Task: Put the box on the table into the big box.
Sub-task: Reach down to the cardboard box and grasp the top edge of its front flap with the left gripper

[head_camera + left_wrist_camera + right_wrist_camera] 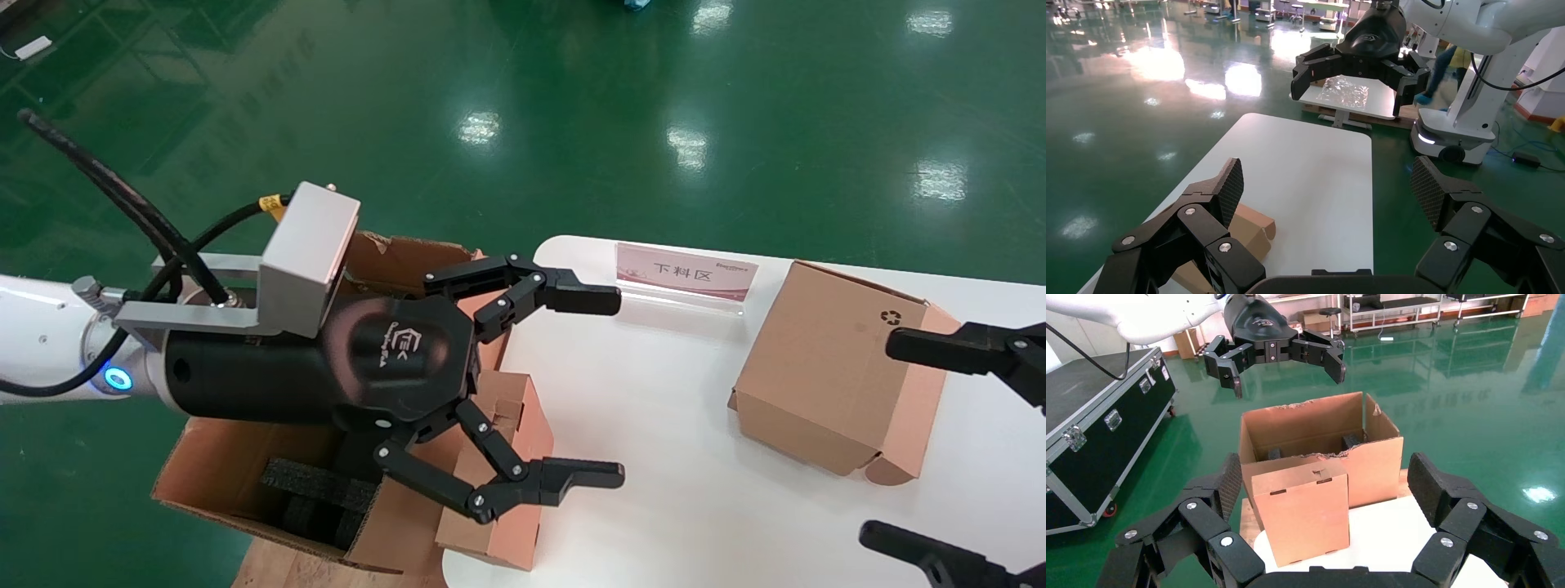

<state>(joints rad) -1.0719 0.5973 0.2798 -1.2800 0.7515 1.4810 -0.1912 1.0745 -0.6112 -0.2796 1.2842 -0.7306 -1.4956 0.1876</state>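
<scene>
White arm with glowing blue ring, black hand (601, 388) with silver screws, grey bracket, black cables

A glossy green floor (523, 98) is spread across the whole room, and bright patches of overhead light (479, 126) are mirrored on it. In the right wrist view, a large black flight case (1095, 429) with metal latches is set on that floor, and beyond the case metal shelving (1413, 306) is lined along the far side of the room. In the left wrist view, a second white table (1352, 98) carrying crumpled clear plastic (1344, 93) is placed farther out on the floor, with more furniture (1291, 9) ranged behind it in the distance.
</scene>
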